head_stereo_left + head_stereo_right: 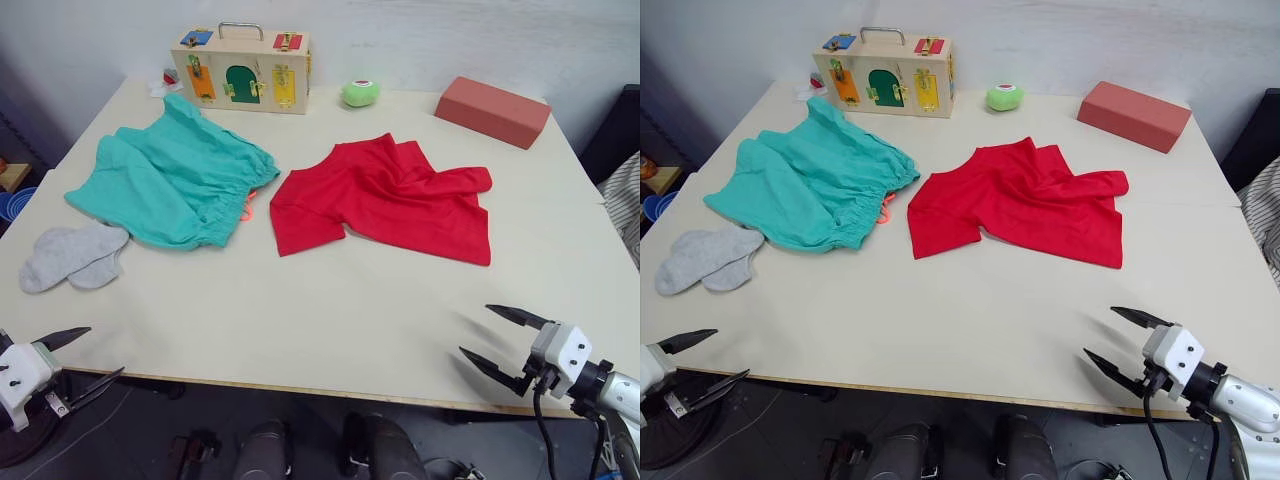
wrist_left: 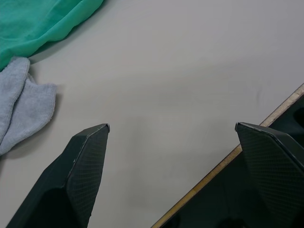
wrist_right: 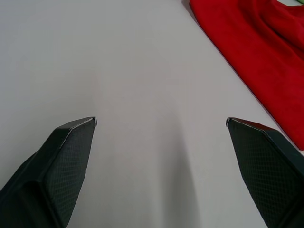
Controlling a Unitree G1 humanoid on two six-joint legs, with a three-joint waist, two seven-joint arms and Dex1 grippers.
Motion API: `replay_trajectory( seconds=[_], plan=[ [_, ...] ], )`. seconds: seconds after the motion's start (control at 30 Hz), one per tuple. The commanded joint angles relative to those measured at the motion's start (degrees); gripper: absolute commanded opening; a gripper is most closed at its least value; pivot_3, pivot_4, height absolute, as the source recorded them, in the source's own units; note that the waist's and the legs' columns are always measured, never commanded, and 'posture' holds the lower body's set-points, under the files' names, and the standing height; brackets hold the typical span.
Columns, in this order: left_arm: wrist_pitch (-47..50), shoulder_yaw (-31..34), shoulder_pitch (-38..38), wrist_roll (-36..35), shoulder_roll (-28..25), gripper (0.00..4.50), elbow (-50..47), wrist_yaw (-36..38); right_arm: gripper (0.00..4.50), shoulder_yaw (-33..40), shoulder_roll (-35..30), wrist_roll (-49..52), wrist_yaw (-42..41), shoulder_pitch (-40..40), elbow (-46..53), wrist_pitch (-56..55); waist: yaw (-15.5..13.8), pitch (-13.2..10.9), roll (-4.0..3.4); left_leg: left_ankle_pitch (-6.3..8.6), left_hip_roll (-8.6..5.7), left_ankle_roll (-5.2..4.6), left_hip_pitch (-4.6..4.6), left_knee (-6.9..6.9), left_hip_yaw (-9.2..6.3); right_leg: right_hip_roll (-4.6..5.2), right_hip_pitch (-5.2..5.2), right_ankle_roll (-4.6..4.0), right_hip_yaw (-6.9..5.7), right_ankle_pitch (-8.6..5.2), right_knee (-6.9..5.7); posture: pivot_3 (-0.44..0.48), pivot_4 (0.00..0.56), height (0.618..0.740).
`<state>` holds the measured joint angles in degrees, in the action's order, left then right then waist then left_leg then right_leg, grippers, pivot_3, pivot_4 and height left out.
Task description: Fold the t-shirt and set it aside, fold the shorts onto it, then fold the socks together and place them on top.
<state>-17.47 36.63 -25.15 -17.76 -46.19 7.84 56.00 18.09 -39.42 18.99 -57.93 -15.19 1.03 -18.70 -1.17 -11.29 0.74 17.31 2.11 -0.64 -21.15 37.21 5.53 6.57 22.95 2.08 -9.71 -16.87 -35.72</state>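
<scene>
T-shirt [image 1: 385, 195] lies rumpled on desk [image 1: 330, 310]: light, limp, will sag. Pinch its near hem corners. Left gripper [image 1: 78, 357] and right gripper [image 1: 500, 340]: fingers spread, empty.

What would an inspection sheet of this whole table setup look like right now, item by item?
Surface: pale table, bare along its near edge.
Job's things: red t-shirt rumpled and unfolded mid-table; teal shorts spread flat on the robot's left; grey socks lying overlapped near the left edge, just in front of the shorts.
Clutter: wooden latch box, green ball and red brick-shaped block along the far side.
Grippers: left gripper and right gripper both open, empty, at the near edge.
Cables: black cable by the right wrist.
Surroundings: white wall behind; dark floor below.
</scene>
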Motion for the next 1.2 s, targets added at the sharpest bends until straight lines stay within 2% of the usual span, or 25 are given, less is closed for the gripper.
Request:
replay_trajectory(
  seconds=[0.03, 0.17, 0.23, 0.37, 0.47, 0.57, 0.7, 0.9, 1.07, 1.1, 1.2],
  plan=[
    [1.75, -0.40, -0.21, -1.16, -0.45, 4.44, -1.08, 0.76, 4.50, 1.06, -0.21, 0.42, 0.16, -0.37, -0.07, -1.57, -0.06, 0.00, 0.00, 0.00, 0.00, 0.00, 0.00, 0.00, 0.01, 0.00, 0.01, 0.00, 0.01, 0.00, 0.00, 0.000, 0.150, 0.740],
    [8.81, -1.42, 0.44, -6.71, -1.20, 4.44, -5.45, 4.49, 4.50, 1.54, 0.41, 0.78, 1.70, -0.06, -0.04, -1.07, -0.14, -0.01, 0.00, 0.00, 0.01, 0.00, -0.03, -0.01, 0.05, -0.01, 0.08, 0.00, 0.06, 0.00, -0.02, 0.000, 0.150, 0.740],
    [13.65, -3.04, 3.43, -7.88, -3.48, 4.44, -7.45, 5.24, 4.50, 1.79, -0.06, 1.64, 2.11, 1.18, 0.43, -0.10, -0.19, -0.02, 0.00, 0.00, 0.02, 0.00, -0.03, 0.00, 0.05, -0.02, 0.09, 0.00, 0.06, 0.00, -0.02, 0.000, 0.150, 0.740],
    [24.35, -9.96, 14.05, -8.06, -8.45, 4.44, -12.34, 4.02, 4.50, 1.90, -1.92, 3.50, 2.72, 8.00, 0.17, 3.77, -0.38, -0.10, -0.11, -0.01, 0.01, 0.21, -0.04, 0.09, 0.05, -0.03, 0.09, -0.03, 0.13, 0.03, -0.12, 0.000, 0.150, 0.740],
    [28.24, -17.27, 24.48, -5.64, -8.45, 4.44, -14.18, 1.70, 4.50, 0.02, -3.95, 2.15, 2.38, 13.48, -1.47, 7.34, -0.24, -0.17, -0.22, -0.08, 0.00, 0.17, 0.01, 0.07, 0.22, -0.03, 0.09, -0.01, 0.31, 0.07, -0.12, 0.000, 0.150, 0.740],
    [31.08, -27.01, 36.54, -0.13, -6.15, 4.44, -12.68, -1.16, 4.50, -4.47, -5.55, -1.73, 2.01, 21.20, -6.19, 10.59, -0.15, -0.18, -0.20, -0.20, -0.02, -0.04, -0.01, -0.02, 0.40, -0.05, 0.29, 0.02, 0.40, 0.15, -0.26, 0.000, 0.150, 0.740],
    [31.16, -37.67, 50.69, 8.58, 0.38, 4.44, -4.37, -5.11, 4.50, -11.75, -6.13, -10.49, 3.15, 32.92, -18.34, 10.72, 0.18, -0.19, -0.17, -0.41, -0.07, 0.30, -0.05, -0.02, 0.77, -0.15, 0.52, 0.02, 0.60, 0.19, -0.38, 0.000, 0.150, 0.740],
    [29.57, -45.20, 64.64, 16.30, 8.38, 4.44, 10.93, -8.10, 4.50, -20.31, -5.40, -20.69, 5.76, 48.09, -36.46, 12.01, 1.22, -0.24, -0.07, -0.52, -0.14, 0.19, -0.09, 0.15, 1.15, -0.16, 0.68, 0.12, 0.79, 0.25, -0.49, 0.000, 0.150, 0.740],
    [31.25, -48.73, 69.85, 18.94, 11.39, 4.44, 18.67, -5.82, 4.50, -23.66, -4.58, -24.39, 7.50, 56.11, -46.65, 13.32, 1.55, -0.22, 0.02, -0.54, -0.16, 0.06, -0.06, 0.38, 1.23, -0.10, 0.61, 0.34, 1.02, 0.45, -0.50, 0.000, 0.150, 0.740],
    [31.06, -49.08, 70.90, 19.44, 12.03, 4.27, 20.33, -5.82, 4.50, -24.20, -4.43, -24.87, 7.38, 57.53, -48.37, 13.59, 1.52, -0.21, 0.03, -0.54, -0.16, 0.05, -0.06, 0.42, 1.23, -0.09, 0.60, 0.34, 1.05, 0.45, -0.52, 0.000, 0.150, 0.740],
    [29.58, -50.14, 73.33, 21.24, 12.89, 3.50, 24.67, -5.46, 3.89, -25.40, -4.07, -25.39, 5.43, 60.27, -51.91, 14.57, 1.43, -0.16, 0.12, -0.51, -0.15, 0.01, -0.07, 0.63, 1.24, -0.06, 0.57, 0.38, 1.11, 0.49, -0.66, 0.000, 0.150, 0.740]
  ],
)
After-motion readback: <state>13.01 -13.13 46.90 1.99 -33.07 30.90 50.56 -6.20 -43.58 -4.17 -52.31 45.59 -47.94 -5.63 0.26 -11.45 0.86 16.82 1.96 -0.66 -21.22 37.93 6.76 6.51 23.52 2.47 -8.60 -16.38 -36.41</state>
